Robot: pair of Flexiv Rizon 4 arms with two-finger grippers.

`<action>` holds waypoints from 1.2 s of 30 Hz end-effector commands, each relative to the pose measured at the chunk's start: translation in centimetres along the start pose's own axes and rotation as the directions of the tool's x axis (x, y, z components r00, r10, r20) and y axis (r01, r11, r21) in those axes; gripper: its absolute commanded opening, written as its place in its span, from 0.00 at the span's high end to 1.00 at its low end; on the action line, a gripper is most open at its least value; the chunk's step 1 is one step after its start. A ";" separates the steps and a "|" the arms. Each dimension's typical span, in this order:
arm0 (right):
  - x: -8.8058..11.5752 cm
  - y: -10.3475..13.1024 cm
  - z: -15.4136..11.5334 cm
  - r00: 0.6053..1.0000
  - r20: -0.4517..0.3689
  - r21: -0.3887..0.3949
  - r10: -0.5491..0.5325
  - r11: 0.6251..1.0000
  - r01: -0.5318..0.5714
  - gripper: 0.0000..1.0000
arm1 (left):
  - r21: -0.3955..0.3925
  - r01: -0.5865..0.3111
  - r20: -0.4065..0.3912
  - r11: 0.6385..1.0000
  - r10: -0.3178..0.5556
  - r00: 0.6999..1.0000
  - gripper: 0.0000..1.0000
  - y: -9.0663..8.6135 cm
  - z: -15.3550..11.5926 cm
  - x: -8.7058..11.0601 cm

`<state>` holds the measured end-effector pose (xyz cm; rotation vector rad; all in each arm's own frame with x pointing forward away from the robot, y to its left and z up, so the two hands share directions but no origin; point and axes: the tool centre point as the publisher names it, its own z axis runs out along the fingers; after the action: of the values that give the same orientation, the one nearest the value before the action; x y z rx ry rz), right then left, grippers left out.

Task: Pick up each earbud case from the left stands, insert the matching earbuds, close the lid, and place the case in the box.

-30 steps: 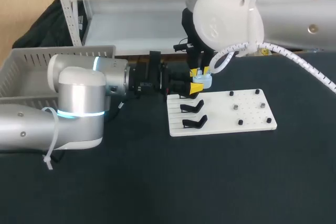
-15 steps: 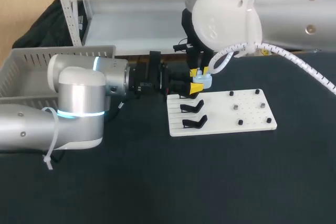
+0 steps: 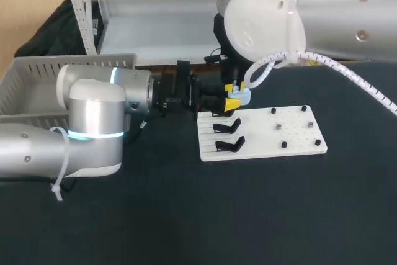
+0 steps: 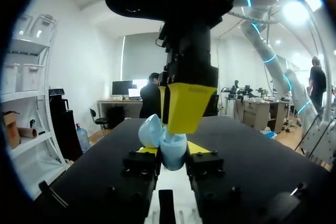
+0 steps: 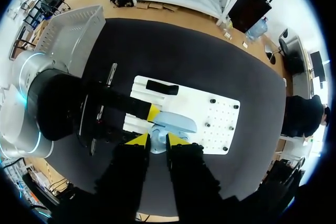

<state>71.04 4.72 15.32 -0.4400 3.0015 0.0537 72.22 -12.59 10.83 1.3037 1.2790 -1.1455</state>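
Blue earbud case [image 4: 173, 155] between left gripper's [image 4: 172, 150] fingers

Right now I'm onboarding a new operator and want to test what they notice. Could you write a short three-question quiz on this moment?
1. True or false: the left gripper is shut on the earbud case, whose lid is open.
2. Multiple choice: where is the right gripper?
A) down over the case
B) far off to one side of the board
C) beneath the board
3. Short answer: in the head view, how many black stands on the white board show uncovered?

Key: 1 true; 2 A; 3 two.
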 end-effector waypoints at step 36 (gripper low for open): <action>-4.7 -6.4 -0.3 0.970 0.048 0.084 0.237 0.967 -0.241 0.00 | -0.009 -0.002 0.001 1.000 0.002 1.000 1.00 -0.2 0.0 0.0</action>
<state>76.15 -0.22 16.43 -0.0698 2.9642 -0.0478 72.25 -12.53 10.86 1.3032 1.2792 -1.1446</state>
